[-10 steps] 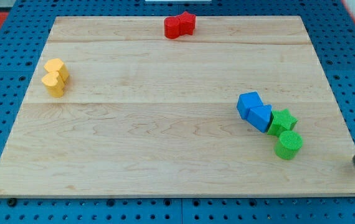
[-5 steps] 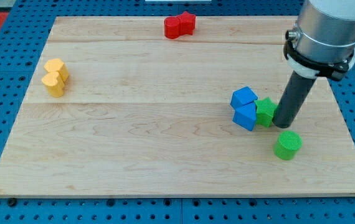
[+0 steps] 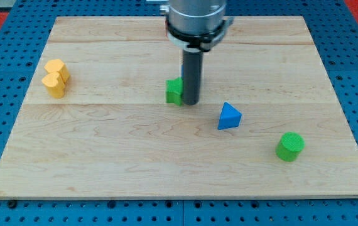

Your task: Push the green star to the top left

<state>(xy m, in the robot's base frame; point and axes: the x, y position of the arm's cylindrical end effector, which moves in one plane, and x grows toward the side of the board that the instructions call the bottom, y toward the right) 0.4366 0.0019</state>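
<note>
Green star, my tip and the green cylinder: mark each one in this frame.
green star (image 3: 174, 91), camera view, its visible left part beside the rod
my tip (image 3: 191, 102), camera view, the rod's very end
green cylinder (image 3: 290, 146), camera view, middle of its body

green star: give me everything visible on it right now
The green star is a small bright green block with a matte, plastic-looking surface, sitting flat on the wooden board slightly above centre. Only its left part shows; the rod hides the rest, so its points are hard to make out. My tip presses against its right side. No other block touches it.
</note>
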